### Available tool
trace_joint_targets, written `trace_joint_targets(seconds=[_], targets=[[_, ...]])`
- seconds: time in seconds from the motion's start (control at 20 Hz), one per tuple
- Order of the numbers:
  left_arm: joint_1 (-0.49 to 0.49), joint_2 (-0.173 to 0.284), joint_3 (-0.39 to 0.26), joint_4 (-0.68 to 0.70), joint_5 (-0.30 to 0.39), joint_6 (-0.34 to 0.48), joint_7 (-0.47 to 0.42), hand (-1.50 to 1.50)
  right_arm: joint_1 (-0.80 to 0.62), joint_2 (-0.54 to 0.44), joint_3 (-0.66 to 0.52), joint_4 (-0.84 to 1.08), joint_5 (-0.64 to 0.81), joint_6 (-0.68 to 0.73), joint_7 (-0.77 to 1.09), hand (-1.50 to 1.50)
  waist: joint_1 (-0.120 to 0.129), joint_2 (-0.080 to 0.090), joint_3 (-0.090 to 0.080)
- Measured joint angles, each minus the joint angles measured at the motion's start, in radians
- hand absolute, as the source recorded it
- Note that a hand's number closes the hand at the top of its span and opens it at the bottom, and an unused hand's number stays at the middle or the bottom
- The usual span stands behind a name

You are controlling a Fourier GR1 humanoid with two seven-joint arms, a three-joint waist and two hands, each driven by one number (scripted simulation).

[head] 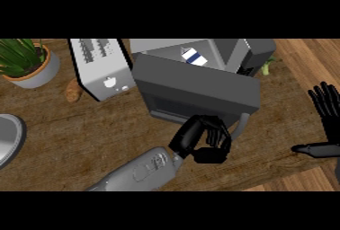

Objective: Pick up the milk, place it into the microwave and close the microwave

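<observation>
The milk carton (192, 56), white with a blue stripe, stands inside the grey microwave (232, 47) at the back of the counter. The microwave door (199, 90) is swung partway across the opening and hides the carton's lower part. My left hand (204, 140) is at the door's near edge, beside the door handle (242, 125). Its fingers are curled and nothing shows inside them. Whether the knuckles touch the door is not clear. My right hand (325, 112) rests open at the right edge, fingers up.
A silver toaster (100, 67) stands left of the microwave, with a brown item (73, 90) beside it. A potted plant (26, 60) is at the back left, a metal rim (8, 137) at the left edge. The counter's front edge runs across the lower right.
</observation>
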Motion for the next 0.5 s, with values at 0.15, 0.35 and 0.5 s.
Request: trace_joint_targets(seconds=[0.15, 0.35, 0.5], targets=[[-0.058, -0.003, 0.018, 0.025, 0.027, 0.022, -0.006, 1.50, -0.016, -0.005, 0.013, -0.027, -0.010, 0.006, 0.019, -1.50, -0.022, 0.008, 0.001], [-0.136, -0.006, 0.042, 0.060, 0.064, 0.041, -0.006, 1.50, -0.047, -0.012, 0.019, -0.060, -0.031, 0.011, 0.043, -1.50, -0.053, 0.018, 0.003], [-0.184, -0.007, 0.059, 0.091, 0.089, 0.053, -0.006, 1.50, -0.065, -0.014, 0.027, -0.080, -0.048, 0.023, 0.060, -1.50, -0.074, 0.028, 0.004]])
